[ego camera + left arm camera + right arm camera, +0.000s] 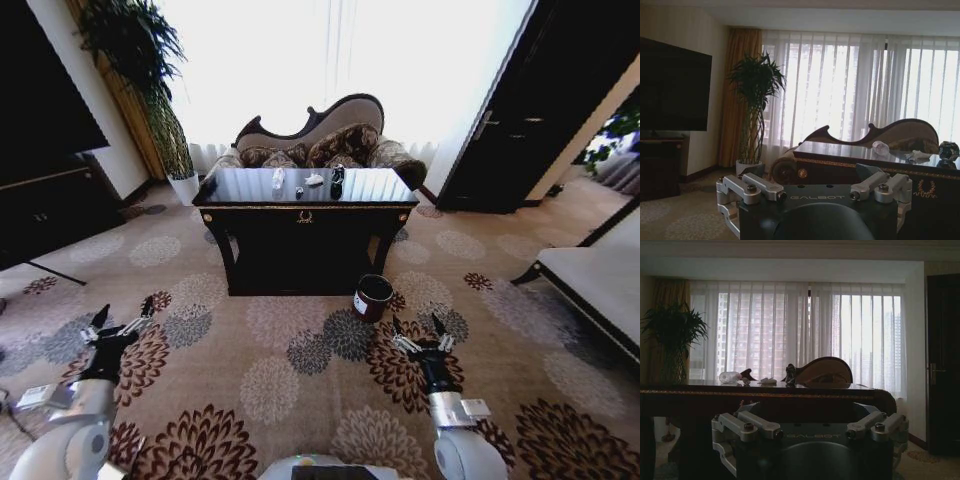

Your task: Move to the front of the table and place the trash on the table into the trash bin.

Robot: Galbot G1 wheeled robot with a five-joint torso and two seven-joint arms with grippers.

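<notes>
You are well short of the table [240, 189] at twelve o'clock; left gripper [119, 323] and right gripper [421, 335] hang spread and empty, since nothing is reachable.

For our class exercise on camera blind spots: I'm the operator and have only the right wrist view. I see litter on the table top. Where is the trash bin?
Observer: The trash bin stands on the carpet beside the table's front right leg, far lower than its top.
Operator: And where is the left gripper?
Observer: The left gripper hovers open and empty, higher than the table top, well short of the table.
</notes>
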